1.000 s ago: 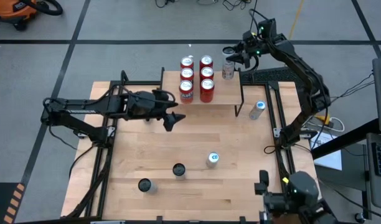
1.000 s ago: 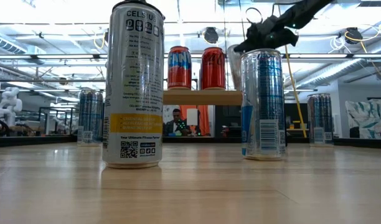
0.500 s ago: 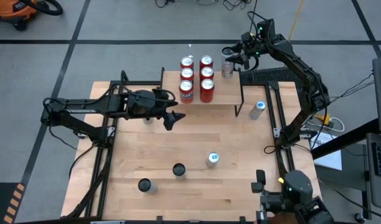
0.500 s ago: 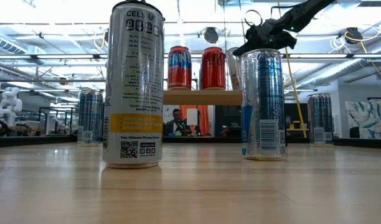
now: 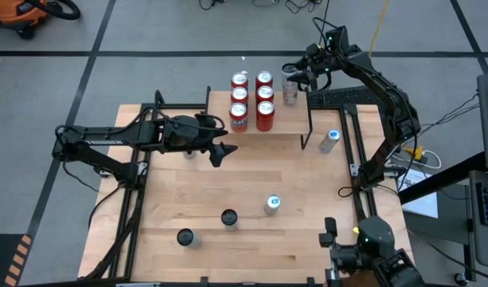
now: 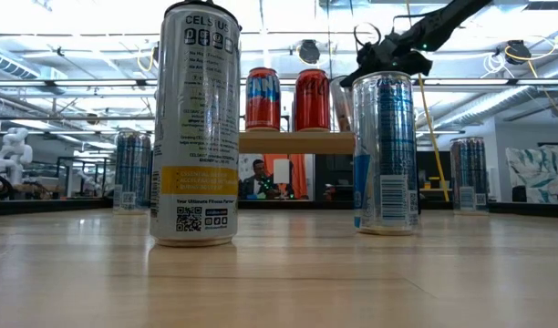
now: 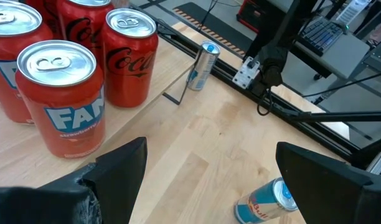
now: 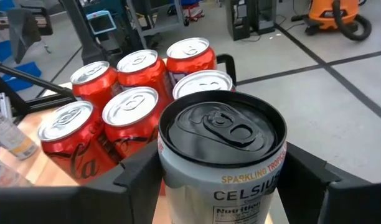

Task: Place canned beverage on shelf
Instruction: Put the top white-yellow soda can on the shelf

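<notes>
The shelf (image 5: 289, 119) stands at the table's far edge and carries several red cans (image 5: 252, 97) on their bases. My right gripper (image 5: 293, 78) is at the shelf's far right corner, shut on a silver canned beverage (image 8: 223, 155) with a black top, right beside the red cans (image 8: 125, 109). In the low view this can (image 6: 339, 100) is half hidden behind a blue can (image 6: 385, 150). My left gripper (image 5: 222, 153) hovers open over the table by the shelf's near left side, with nothing between its fingers (image 7: 119, 171). My right gripper pinches the canned beverage by its upper side wall (image 8: 178, 180), just under the rim, one finger (image 8: 141, 177) on each side. The fingers come roughly level from the table's far right. The can stands upright; whether its base touches the shelf, I cannot tell.
Several more cans stand on the tabletop: a blue one (image 5: 330, 140) right of the shelf, a blue-topped one (image 5: 272, 204) and two dark-topped ones (image 5: 229, 217) (image 5: 186, 237) toward the near edge. The shelf's black legs (image 5: 310, 131) rise at its right end.
</notes>
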Tool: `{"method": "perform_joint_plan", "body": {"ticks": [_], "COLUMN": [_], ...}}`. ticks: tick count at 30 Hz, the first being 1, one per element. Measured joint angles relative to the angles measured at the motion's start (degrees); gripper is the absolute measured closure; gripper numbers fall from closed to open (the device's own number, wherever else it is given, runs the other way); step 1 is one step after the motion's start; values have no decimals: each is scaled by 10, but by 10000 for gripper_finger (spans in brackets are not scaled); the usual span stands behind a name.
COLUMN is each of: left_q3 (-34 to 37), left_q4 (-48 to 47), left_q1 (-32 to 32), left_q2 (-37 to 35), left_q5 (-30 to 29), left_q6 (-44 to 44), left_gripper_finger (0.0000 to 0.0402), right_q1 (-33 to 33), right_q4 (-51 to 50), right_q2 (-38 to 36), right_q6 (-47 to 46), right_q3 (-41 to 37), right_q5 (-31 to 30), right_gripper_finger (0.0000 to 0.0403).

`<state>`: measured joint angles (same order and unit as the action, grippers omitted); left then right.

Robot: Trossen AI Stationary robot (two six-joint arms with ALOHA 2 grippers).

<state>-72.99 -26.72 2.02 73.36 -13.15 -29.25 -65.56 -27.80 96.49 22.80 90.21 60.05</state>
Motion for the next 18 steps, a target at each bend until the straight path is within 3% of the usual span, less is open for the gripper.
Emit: {"method": "perform_joint_plan", "body": {"ticks": [18], "left_q3": [0], "left_q4": [0], "left_q1": [0], "left_q2": [0], "left_q5": [0], "left_q6": [0], "left_gripper_finger": [43], "right_q1": [2], "right_q4": [-16], "right_q2": [0], "right_q6": [70], "right_q3": [0], "right_q5": [-29], "right_gripper_finger": [170]}}
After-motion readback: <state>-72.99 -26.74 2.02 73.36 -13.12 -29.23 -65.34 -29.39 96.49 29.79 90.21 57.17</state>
